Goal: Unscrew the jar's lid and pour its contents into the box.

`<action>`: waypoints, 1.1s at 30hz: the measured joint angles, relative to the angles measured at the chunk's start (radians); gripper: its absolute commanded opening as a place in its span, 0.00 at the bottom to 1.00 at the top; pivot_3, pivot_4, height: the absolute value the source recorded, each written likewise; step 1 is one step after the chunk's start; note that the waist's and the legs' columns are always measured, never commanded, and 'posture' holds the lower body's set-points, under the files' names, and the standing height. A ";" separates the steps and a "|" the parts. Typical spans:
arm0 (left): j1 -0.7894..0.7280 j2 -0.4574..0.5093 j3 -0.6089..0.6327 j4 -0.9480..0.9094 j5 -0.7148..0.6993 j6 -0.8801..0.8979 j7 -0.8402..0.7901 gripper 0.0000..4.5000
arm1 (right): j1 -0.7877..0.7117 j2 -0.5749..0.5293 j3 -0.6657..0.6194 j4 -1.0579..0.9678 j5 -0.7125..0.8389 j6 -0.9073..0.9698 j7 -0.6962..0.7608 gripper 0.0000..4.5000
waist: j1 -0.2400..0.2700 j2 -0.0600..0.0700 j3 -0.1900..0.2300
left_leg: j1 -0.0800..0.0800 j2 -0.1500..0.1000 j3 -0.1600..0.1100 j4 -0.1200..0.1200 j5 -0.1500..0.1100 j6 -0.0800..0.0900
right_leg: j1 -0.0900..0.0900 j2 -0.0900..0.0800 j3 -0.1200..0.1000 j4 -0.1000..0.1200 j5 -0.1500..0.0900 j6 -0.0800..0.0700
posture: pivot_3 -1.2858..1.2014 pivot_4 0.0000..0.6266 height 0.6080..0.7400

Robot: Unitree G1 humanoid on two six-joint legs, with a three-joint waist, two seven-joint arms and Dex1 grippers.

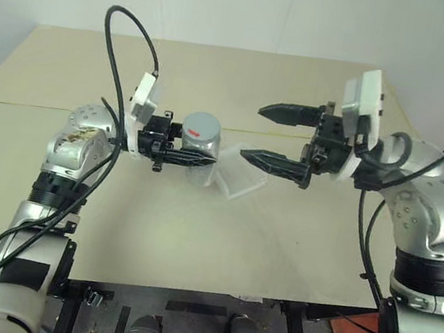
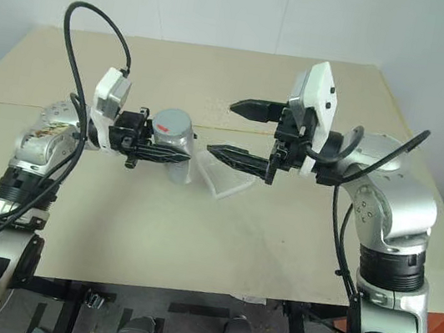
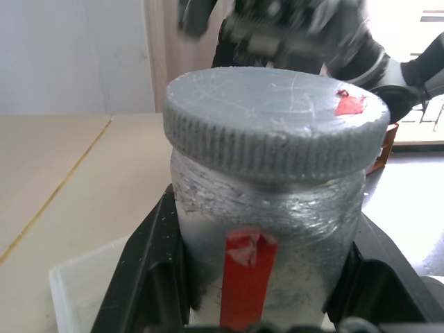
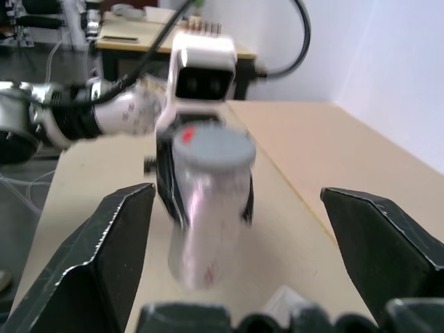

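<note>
A: Left eye view: the left gripper (image 1: 194,159) has its jaws clamped tight on the jar (image 1: 201,145), held above the table (image 1: 194,238), the lid (image 1: 201,125) on top.

B: And the right gripper (image 1: 271,136)?

A: Its jaws gape wide and hold nothing, aimed at the jar with open air between.

B: The box (image 1: 242,176)?

A: On the table below that gap, just beside the jar, well in from the table's edges, bare tabletop around it.
</note>
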 measured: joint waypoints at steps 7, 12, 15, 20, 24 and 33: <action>-0.026 -0.054 -0.002 0.018 0.022 -0.004 -0.017 0.43 | -0.021 0.109 0.118 -0.041 -0.049 0.082 -0.196 0.99 | 0.001 0.000 0.000 | -0.001 0.000 0.000 0.000 0.000 0.000 | 0.000 0.000 0.000 0.000 0.000 0.000 | 0.52 0.24 1.00; -0.045 -0.075 -0.003 0.021 0.037 -0.012 -0.033 0.43 | -0.078 0.173 0.180 0.023 -0.116 0.081 -0.254 0.99 | 0.000 0.000 0.000 | -0.001 0.000 0.000 0.000 0.000 0.000 | 0.000 0.000 0.000 0.000 0.000 0.000 | 0.52 0.24 1.00; -0.045 -0.077 -0.002 0.025 0.039 -0.020 -0.034 0.43 | -0.088 0.202 0.197 0.053 -0.136 0.077 -0.266 0.99 | 0.000 0.000 0.000 | -0.001 0.000 0.000 0.000 0.000 -0.001 | -0.001 0.000 0.000 0.001 0.000 0.000 | 0.52 0.24 1.00; -0.045 -0.074 0.000 0.025 0.040 -0.020 -0.035 0.43 | -0.093 0.216 0.200 0.070 -0.145 0.066 -0.265 0.99 | 0.000 0.000 0.000 | -0.001 0.000 0.000 0.000 0.000 0.000 | -0.001 0.000 0.000 0.001 0.000 0.000 | 0.52 0.24 1.00; -0.045 -0.069 -0.001 0.024 0.043 -0.020 -0.035 0.43 | -0.092 0.199 0.197 0.070 -0.138 0.064 -0.247 0.99 | 0.000 0.000 0.000 | -0.001 0.000 0.000 0.000 0.000 0.000 | -0.001 0.000 0.000 0.001 0.000 0.000 | 0.52 0.24 1.00; -0.034 0.001 0.034 0.019 0.049 -0.019 -0.042 0.43 | -0.045 0.088 0.114 0.055 -0.055 0.064 -0.188 0.99 | 0.001 0.000 0.000 | -0.001 0.000 0.000 0.000 0.000 0.000 | 0.000 0.000 0.000 0.000 0.000 0.000 | 0.52 0.24 1.00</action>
